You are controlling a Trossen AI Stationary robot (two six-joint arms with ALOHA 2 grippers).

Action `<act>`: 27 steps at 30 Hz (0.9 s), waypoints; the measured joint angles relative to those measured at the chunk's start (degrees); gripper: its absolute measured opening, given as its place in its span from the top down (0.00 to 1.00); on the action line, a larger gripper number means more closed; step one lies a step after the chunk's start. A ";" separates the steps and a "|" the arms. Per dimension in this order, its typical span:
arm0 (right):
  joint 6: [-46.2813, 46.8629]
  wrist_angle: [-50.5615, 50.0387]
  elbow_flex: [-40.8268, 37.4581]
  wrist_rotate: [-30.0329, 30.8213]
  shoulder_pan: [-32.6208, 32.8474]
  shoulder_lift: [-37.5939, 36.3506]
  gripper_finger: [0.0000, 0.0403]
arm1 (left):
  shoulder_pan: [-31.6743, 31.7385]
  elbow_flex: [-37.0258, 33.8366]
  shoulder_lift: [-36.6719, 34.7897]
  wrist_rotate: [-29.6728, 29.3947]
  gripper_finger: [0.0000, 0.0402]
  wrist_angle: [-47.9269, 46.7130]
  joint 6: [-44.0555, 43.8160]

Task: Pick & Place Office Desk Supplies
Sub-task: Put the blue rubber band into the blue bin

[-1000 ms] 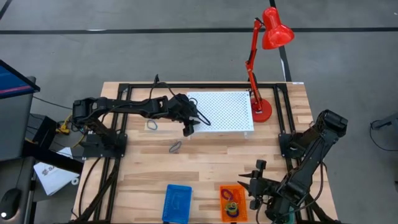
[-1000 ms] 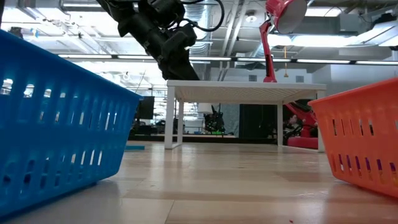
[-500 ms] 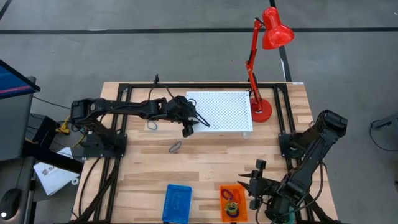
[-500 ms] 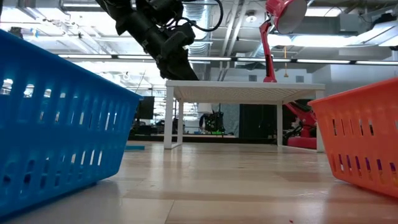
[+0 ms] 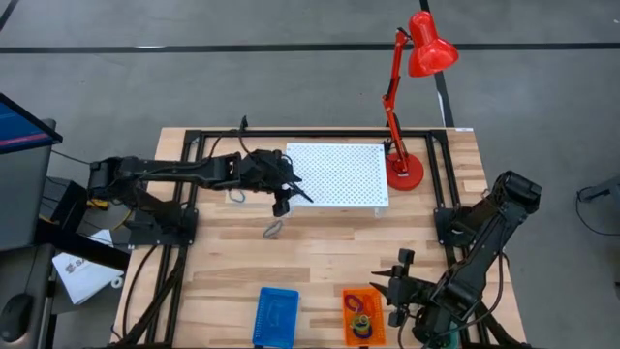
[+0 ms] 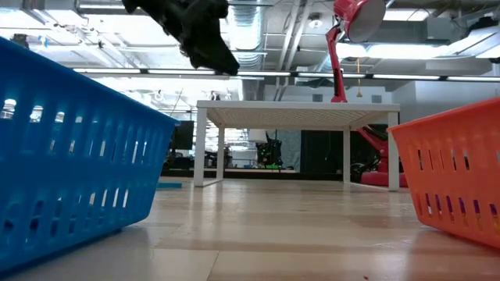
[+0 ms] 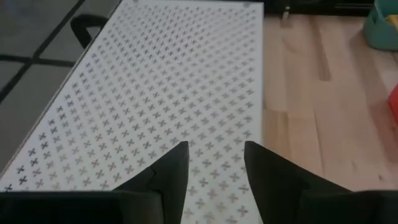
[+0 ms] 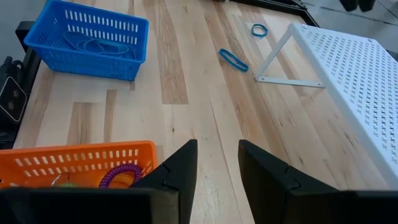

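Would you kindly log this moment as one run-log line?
left claw: open, empty, over white stand edge | right claw: open, empty, near orange basket | blue loops: on table

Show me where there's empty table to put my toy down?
The bare wood between the white stand and the blue basket is free, except one loop. It is crowded by the orange basket, where the right hand waits.

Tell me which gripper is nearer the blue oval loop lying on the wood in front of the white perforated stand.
Left. The left gripper hovers open well above the blue oval loop, by the white perforated stand. The right gripper waits open near the orange basket.
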 joint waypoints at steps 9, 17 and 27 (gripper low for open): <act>0.02 0.04 0.00 -0.04 0.00 0.00 0.72 | -6.95 0.13 -4.71 -5.60 0.63 -17.12 -7.08; 0.81 -0.15 0.02 -1.11 0.00 0.00 0.72 | -12.83 -7.68 -5.14 -11.10 0.64 -29.56 -25.46; 0.46 -0.21 0.02 -1.11 -1.16 0.00 0.72 | -3.71 -20.94 -5.13 -8.70 0.65 -15.99 -29.93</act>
